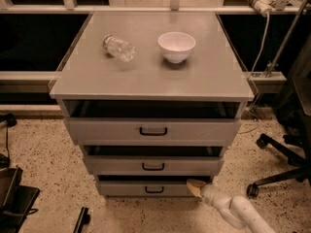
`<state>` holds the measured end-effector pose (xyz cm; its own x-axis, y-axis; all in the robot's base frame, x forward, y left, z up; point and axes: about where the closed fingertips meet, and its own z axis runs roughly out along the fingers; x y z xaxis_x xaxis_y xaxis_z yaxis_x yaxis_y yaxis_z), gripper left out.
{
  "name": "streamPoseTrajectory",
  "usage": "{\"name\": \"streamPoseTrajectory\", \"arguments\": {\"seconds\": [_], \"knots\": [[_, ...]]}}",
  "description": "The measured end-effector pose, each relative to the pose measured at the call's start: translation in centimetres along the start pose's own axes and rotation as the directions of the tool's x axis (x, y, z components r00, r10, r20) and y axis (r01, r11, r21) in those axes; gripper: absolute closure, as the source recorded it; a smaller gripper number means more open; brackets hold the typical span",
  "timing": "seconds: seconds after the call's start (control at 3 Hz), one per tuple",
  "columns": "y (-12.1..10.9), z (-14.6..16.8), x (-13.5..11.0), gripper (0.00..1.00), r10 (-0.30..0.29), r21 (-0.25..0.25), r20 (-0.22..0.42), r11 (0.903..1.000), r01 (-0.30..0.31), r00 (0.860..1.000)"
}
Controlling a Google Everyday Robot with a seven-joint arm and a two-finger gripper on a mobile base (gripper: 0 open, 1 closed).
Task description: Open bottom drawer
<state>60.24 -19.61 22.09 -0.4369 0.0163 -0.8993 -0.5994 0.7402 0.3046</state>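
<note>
The grey table (146, 76) has 3 drawers, and the bottom drawer (124, 189) lies at 6 o'clock. The gripper (196, 187) is at that drawer's right end, 3 o'clock of its black handle (154, 190); spread or closed, I cannot tell. I'd hook the handle and pull straight outward.

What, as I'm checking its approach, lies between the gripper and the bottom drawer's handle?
Only bare front of the bottom drawer; the gripper sits at its right end, camera view.

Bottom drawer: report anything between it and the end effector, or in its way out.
Nothing visible. The end effector is at the bottom drawer, by its right front corner; no object lies on the floor in front of it.
</note>
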Motion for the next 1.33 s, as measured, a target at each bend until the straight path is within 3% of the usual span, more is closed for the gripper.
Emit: {"name": "streamPoseTrajectory", "arguments": {"seconds": [0.67, 1.33], "knots": [[-2.7, 2.6, -0.8, 1.00, -0.020, 0.058, 0.033, 0.9981, 0.018, 0.999], [-2.9, 2.9, -0.8, 1.00, 0.000, 0.066, 0.024, 0.9978, -0.001, 1.000]]}}
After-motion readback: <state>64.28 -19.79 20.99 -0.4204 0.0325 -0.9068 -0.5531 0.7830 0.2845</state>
